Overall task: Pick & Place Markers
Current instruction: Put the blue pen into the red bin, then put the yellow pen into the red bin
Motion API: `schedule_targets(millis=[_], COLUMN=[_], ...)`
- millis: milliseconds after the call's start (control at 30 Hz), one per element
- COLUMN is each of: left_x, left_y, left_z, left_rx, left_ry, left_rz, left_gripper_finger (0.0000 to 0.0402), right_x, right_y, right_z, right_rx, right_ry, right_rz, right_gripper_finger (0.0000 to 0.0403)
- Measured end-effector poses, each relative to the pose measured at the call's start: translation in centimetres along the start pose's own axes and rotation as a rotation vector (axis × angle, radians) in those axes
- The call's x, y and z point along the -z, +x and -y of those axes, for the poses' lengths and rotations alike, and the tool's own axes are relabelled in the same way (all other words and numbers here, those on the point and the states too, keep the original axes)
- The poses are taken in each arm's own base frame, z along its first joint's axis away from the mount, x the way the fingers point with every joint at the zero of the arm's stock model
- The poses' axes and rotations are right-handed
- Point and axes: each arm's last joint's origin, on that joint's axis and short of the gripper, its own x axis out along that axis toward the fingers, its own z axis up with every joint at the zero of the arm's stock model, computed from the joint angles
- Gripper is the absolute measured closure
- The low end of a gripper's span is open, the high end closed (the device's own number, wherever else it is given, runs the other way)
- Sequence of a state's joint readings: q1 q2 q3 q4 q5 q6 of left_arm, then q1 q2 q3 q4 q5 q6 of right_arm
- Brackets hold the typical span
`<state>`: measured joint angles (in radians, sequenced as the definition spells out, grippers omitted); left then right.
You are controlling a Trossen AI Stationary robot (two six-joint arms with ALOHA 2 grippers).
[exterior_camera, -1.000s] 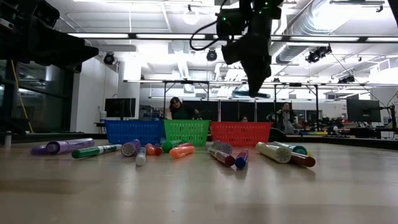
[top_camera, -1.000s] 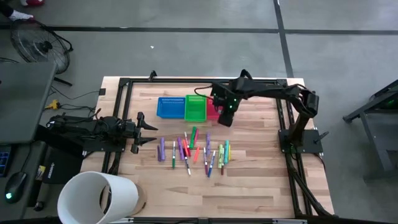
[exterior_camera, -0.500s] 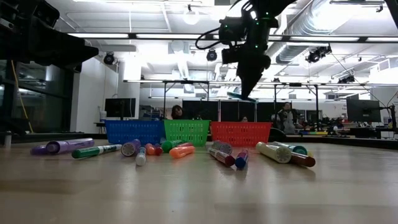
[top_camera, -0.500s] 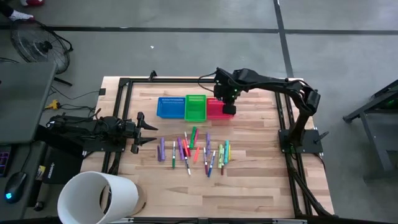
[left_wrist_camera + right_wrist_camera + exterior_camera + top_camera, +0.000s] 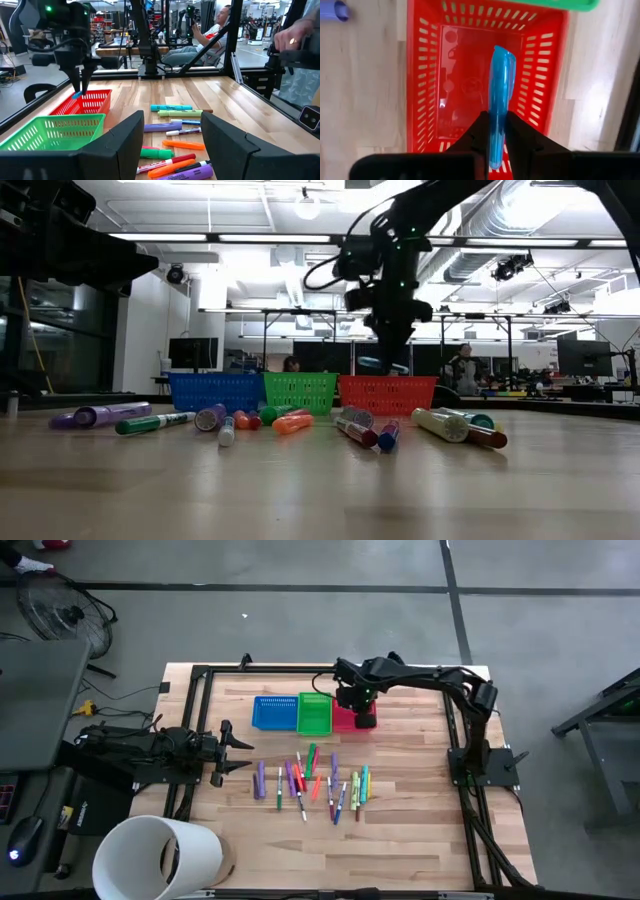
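- A light blue marker (image 5: 499,100) is pinched between the right gripper's (image 5: 493,131) fingers, directly above the red basket (image 5: 427,80).
- The other markers (image 5: 310,782) lie scattered on the surface (image 5: 400,830), near the baskets.
- The left gripper (image 5: 240,748) waits at the surface's left edge, its fingers spread.

We note a light blue marker (image 5: 499,95) between black fingers (image 5: 479,132), a red slotted basket (image 5: 422,75), a green basket (image 5: 315,713), a blue basket (image 5: 272,712), and a pale wood-grain surface (image 5: 400,830).
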<state>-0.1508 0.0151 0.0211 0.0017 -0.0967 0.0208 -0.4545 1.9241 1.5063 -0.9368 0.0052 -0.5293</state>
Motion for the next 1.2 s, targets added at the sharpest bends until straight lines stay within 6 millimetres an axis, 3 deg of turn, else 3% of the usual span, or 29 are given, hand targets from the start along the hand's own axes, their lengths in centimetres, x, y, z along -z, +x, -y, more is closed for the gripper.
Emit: schedule_targets(millis=[200, 467, 767, 1200], left_x=[0.0, 0.0, 0.0, 0.0], left_y=[0.0, 0.0, 0.0, 0.0], left_z=[0.0, 0.0, 0.0, 0.0], left_rx=[0.0, 0.0, 0.0, 0.0], left_ry=[0.0, 0.0, 0.0, 0.0], left_rz=[0.0, 0.0, -0.001, 0.0], left_gripper_finger=[0.0206, 0.0206, 0.0206, 0.0206], right_x=[-0.2, -0.4, -0.5, -0.7], right_y=[1.0, 2.8, 2.8, 2.6], right_z=[-0.1, -0.3, -0.5, -0.6], right_rx=[-0.009, -0.021, -0.035, 0.027], right_ry=[-0.016, 0.046, 0.063, 0.132], right_rz=[-0.02, -0.057, -0.064, -0.07], right_gripper_finger=[0.0373, 0.0348, 0.0346, 0.0257])
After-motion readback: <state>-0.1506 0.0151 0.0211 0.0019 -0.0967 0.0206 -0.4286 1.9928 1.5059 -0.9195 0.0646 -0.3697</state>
